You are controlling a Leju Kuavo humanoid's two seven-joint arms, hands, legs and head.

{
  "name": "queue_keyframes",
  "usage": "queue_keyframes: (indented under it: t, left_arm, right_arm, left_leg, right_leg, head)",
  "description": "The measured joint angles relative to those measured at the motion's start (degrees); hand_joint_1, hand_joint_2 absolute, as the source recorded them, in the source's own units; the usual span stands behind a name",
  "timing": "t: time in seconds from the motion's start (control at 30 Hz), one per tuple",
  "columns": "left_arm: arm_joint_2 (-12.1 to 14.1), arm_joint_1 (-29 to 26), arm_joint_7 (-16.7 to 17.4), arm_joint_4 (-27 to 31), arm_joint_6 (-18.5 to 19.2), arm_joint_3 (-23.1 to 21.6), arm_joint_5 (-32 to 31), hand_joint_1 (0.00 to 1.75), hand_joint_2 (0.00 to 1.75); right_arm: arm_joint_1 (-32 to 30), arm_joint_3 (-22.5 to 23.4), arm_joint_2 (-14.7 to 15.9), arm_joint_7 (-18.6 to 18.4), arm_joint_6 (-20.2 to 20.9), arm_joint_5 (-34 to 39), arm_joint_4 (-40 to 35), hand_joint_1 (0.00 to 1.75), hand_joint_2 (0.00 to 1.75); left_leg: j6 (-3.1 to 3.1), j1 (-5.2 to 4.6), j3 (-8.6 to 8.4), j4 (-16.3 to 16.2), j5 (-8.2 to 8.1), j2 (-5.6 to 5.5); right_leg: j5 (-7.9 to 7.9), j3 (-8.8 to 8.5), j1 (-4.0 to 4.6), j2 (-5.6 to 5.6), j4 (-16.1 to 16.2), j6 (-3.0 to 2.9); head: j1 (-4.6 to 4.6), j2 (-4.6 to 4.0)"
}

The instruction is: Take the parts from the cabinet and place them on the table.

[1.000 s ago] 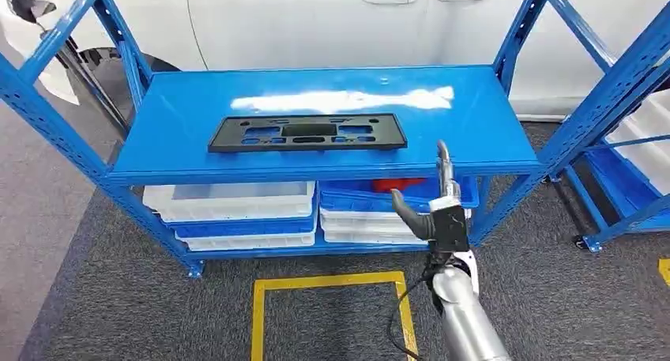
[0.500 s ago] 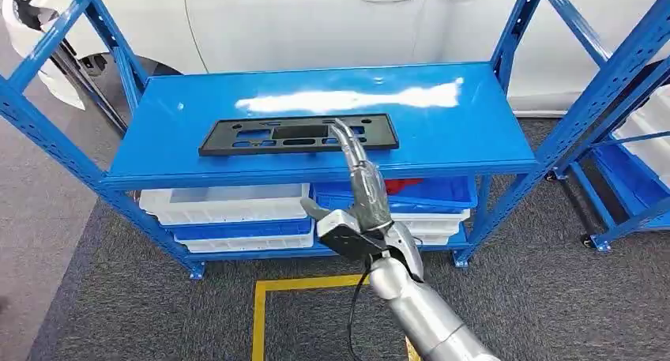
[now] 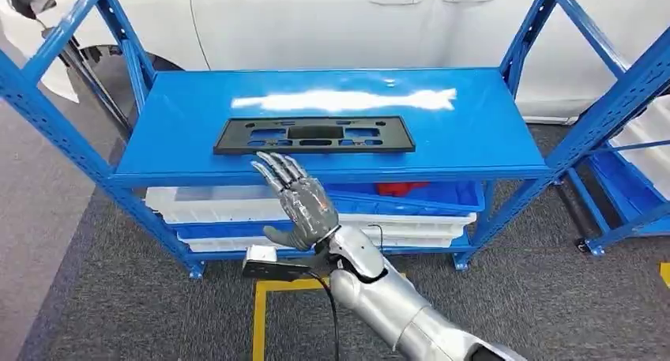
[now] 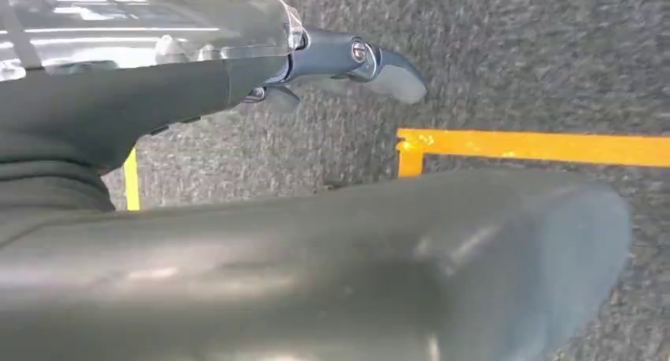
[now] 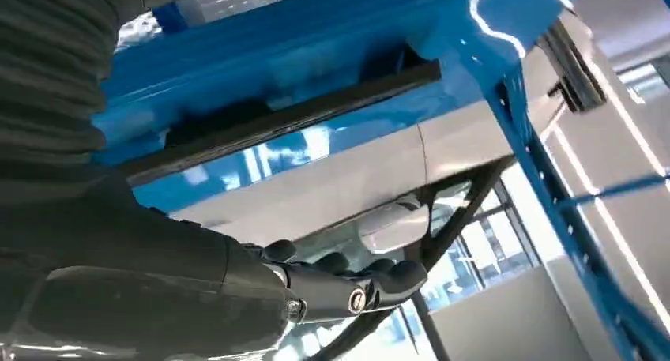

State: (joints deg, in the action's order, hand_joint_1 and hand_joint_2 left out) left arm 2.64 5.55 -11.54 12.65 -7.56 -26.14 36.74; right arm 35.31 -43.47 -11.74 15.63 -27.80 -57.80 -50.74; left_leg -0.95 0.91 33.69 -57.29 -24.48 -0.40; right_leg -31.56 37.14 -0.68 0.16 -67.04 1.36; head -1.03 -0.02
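A long flat black plastic part (image 3: pixel 314 134) with several cut-outs lies on the top shelf of the blue rack (image 3: pixel 474 116), near its front edge. My right hand (image 3: pixel 296 199) is raised in front of the shelf's front edge, below the left half of the part, fingers spread and holding nothing. Its fingertips reach about up to the shelf edge, apart from the part. The right wrist view looks up past the dark fingers (image 5: pixel 355 286) at the part's edge (image 5: pixel 276 120). My left hand (image 4: pixel 348 61) hangs over the carpet with nothing in it.
On the lower shelf stand white bins (image 3: pixel 205 203) and a blue bin (image 3: pixel 427 193) holding something red (image 3: pixel 399 189). A second blue rack (image 3: pixel 632 140) stands at the right. A white car (image 3: pixel 316 21) is behind. Yellow tape (image 3: pixel 261 313) marks the grey carpet.
My right hand has swung leftward along the shelf front and turned, its fingers now spread wide. The head view has shifted slightly; the black part has stayed in place.
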Motion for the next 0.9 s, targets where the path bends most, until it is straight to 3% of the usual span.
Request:
queue_keyframes:
  t: [0.03,0.07,0.1,0.13,0.17,0.23,0.27,0.3,0.37,0.43,0.47,0.57,0.6,0.63,0.67,0.73,0.77,0.8,0.9]
  left_arm:
    - [0.0,0.0,0.0,-0.1,-0.1,-0.1,0.2,0.0,0.0]
    - [0.0,0.0,0.0,-0.1,-0.2,-0.3,0.2,0.0,0.0]
    - [0.0,0.0,0.0,-0.2,-0.2,-0.5,0.3,0.0,0.0]
    - [0.0,0.0,0.1,-0.2,-0.3,-0.7,0.3,0.0,0.0]
    - [0.0,0.1,0.1,-0.2,-0.3,-0.9,0.3,0.0,0.0]
    - [0.0,0.3,0.2,-0.2,-0.3,-1.2,0.4,0.0,0.0]
    - [-0.3,0.4,0.2,-0.2,-0.3,-1.3,0.4,0.0,0.0]
    - [-0.2,0.6,0.3,-0.3,-0.4,-1.3,0.5,0.0,0.0]
    - [-0.2,0.6,0.3,-0.4,-0.5,-1.4,0.6,0.0,0.0]
    - [0.0,0.7,0.4,-0.5,-0.5,-1.7,0.6,0.0,0.0]
    - [0.0,0.8,0.5,-0.5,-0.5,-1.9,0.8,0.0,0.0]
    - [0.1,1.0,0.7,-0.9,-0.6,-2.4,1.0,0.0,0.0]
    - [0.1,0.9,0.7,-0.9,-0.6,-2.6,1.0,0.0,0.0]
    - [0.1,0.8,0.9,-0.9,-0.7,-2.7,1.0,0.0,0.0]
    - [0.1,0.8,1.0,-1.0,-0.7,-2.7,1.2,0.0,0.0]
    - [0.3,1.0,1.1,-1.1,-0.7,-2.8,1.2,0.0,0.0]
    - [0.3,1.1,1.2,-1.1,-0.7,-2.9,1.4,0.0,0.0]
    - [0.3,1.2,1.3,-1.2,-0.7,-3.2,1.4,0.0,0.0]
    - [0.3,1.0,1.4,-1.4,-0.5,-3.5,1.7,0.0,0.0]
  right_arm:
    - [0.5,-0.7,-0.1,-0.9,0.0,-1.2,1.3,0.0,1.75]
    - [0.8,-1.3,-0.1,-1.9,0.0,-2.3,2.6,0.0,1.75]
    - [1.2,-2.1,-0.2,-3.0,0.0,-3.6,4.1,0.0,1.75]
    - [1.7,-2.7,-0.3,-4.1,0.1,-4.8,5.5,0.0,1.75]
    - [2.5,-3.4,-0.5,-5.2,0.1,-6.0,6.8,0.0,1.75]
    - [4.8,-4.6,-1.1,-7.2,0.3,-8.2,9.5,0.0,1.75]
    - [5.7,-5.0,-1.1,-8.3,0.5,-9.1,10.6,0.0,1.75]
    - [6.5,-5.3,-1.4,-9.5,0.8,-10.1,11.6,0.0,1.75]
    - [7.2,-5.6,-1.4,-11.4,1.1,-11.5,13.2,0.0,1.75]
    - [8.3,-5.8,-1.6,-13.6,1.2,-13.0,15.1,0.0,1.75]
    - [9.6,-5.9,-1.8,-15.1,1.4,-14.2,16.5,0.0,1.75]
    - [13.1,-5.9,-2.0,-20.3,2.0,-17.5,20.7,0.0,1.75]
    - [13.8,-5.9,-2.0,-21.9,2.2,-18.3,21.8,0.0,1.75]
    - [14.2,-5.9,-2.0,-23.5,2.2,-19.3,22.9,0.0,1.75]
    - [14.8,-5.8,-2.0,-24.6,2.2,-20.0,23.7,0.0,1.75]
    - [16.8,-5.7,-2.0,-27.0,2.1,-21.8,25.6,0.0,1.75]
    - [18.0,-5.6,-2.1,-28.3,2.0,-22.7,26.5,0.0,1.75]
    - [19.1,-5.1,-2.1,-30.0,1.8,-23.7,27.7,0.0,1.75]
    - [20.3,-4.4,-2.7,-31.2,1.0,-25.6,29.4,0.0,1.75]
  left_leg:
    - [-0.08,-0.13,0.01,0.0,-0.03,0.02]
    - [-0.18,-0.25,0.0,0.0,-0.08,0.01]
    - [-0.24,-0.36,-0.04,-0.1,-0.12,-0.02]
    - [-0.29,-0.49,-0.11,-0.1,-0.16,-0.11]
    - [-0.32,-0.62,-0.19,-0.2,-0.23,-0.15]
    - [-0.22,-0.87,-0.39,-0.3,-0.43,-0.14]
    - [0.0,-1.22,-0.22,-0.5,-0.58,-0.1]
    - [0.19,-1.16,0.04,-0.5,-0.56,-0.06]
    - [0.81,-0.76,-0.06,-0.2,-0.45,0.01]
    - [1.3,-0.82,0.18,-1.0,-1.14,0.01]
    - [1.65,-0.83,1.25,-3.3,-2.79,0.06]
    - [2.54,-0.2,7.66,-16.3,-8.31,0.07]
    - [2.73,-0.05,8.91,-18.4,-8.35,0.08]
    - [2.86,0.15,8.67,-17.6,-7.18,0.08]
    - [2.95,0.35,7.34,-14.5,-5.02,0.09]
    - [3.12,0.62,2.33,-4.1,0.45,0.15]
    - [3.12,0.48,0.89,-1.6,-0.19,0.1]
    - [2.2,0.21,0.93,-0.9,-0.07,-0.13]
    - [1.19,0.05,1.13,-1.2,-0.08,-0.1]
  right_leg:
    - [-1.96,2.46,-0.01,-0.01,-5.1,0.06]
    - [-2.97,4.46,-0.01,-0.01,-9.0,0.06]
    - [-2.59,5.39,0.01,-0.01,-10.2,-0.03]
    - [-0.66,4.67,0.08,0.0,-8.2,-0.29]
    - [1.92,2.85,0.2,0.0,-4.1,-0.66]
    - [7.0,-1.82,0.75,-0.03,6.4,-1.94]
    - [6.34,-2.69,1.03,-0.17,8.2,-2.44]
    - [6.52,-2.57,0.94,-0.28,8.9,-2.03]
    - [6.5,-2.55,1.22,-0.13,8.9,-2.21]
    - [7.04,-3.07,0.55,-0.28,9.9,-2.67]
    - [7.06,-3.13,0.38,-0.22,10.0,-2.82]
    - [7.01,-3.15,0.37,-0.24,10.0,-2.95]
    - [6.99,-3.18,0.35,-0.24,10.0,-2.92]
    - [6.93,-3.25,0.32,-0.19,9.9,-2.84]
    - [6.82,-3.3,0.26,-0.12,9.8,-2.69]
    - [6.34,-3.5,0.03,0.01,9.3,-2.09]
    - [6.1,-3.4,0.24,0.04,9.2,-1.65]
    - [6.11,-3.06,0.42,0.11,8.7,-1.36]
    - [6.28,-3.11,0.35,0.12,9.1,-0.62]
  head:
    - [0.0,0.0]
    - [0.0,0.0]
    - [0.0,0.0]
    - [0.0,0.0]
    - [0.0,0.0]
    - [0.0,0.0]
    - [0.0,0.0]
    - [0.0,0.02]
    - [0.0,0.0]
    - [0.0,0.0]
    - [0.0,0.0]
    - [0.0,0.0]
    - [0.0,0.0]
    - [0.0,0.02]
    - [0.0,0.0]
    - [0.0,0.0]
    - [0.0,0.0]
    - [0.0,0.02]
    - [0.0,0.0]
